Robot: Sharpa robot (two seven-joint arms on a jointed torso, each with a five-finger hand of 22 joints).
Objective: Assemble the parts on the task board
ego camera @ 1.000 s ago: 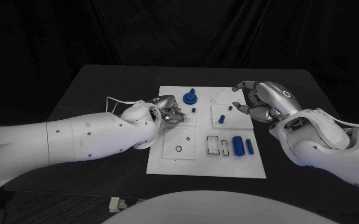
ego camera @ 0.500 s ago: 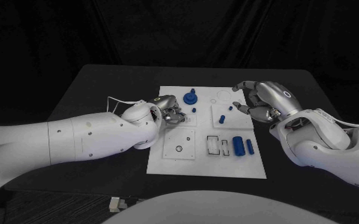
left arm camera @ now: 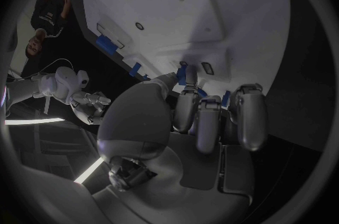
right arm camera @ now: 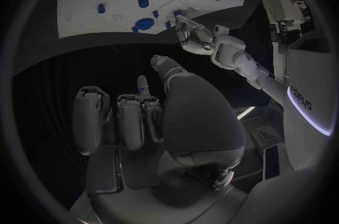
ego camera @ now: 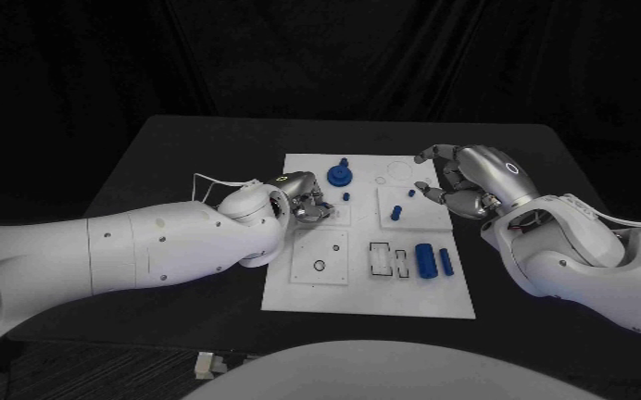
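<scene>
The white task board [ego camera: 368, 284] lies in the middle of the table. My left hand [ego camera: 302, 199] is over the board's left edge, and its thumb and fingers pinch a small blue part [left arm camera: 182, 73] above the white surface. My right hand [ego camera: 463, 181] hovers at the board's right edge with its fingers loosely bent and apart, holding nothing. A round blue part with a peg [ego camera: 339, 175] stands at the board's far side. A small blue peg [ego camera: 398, 213] stands near the middle. A thick blue cylinder [ego camera: 425, 260] and a thin blue bar [ego camera: 445, 261] lie at the near right.
The board has a round recess [ego camera: 320, 266] at the near left and rectangular slots [ego camera: 383, 260] beside the cylinder. Black table [ego camera: 200, 155] surrounds the board, and a dark curtain hangs behind it. My left forearm [ego camera: 160, 243] reaches in from the board's left side.
</scene>
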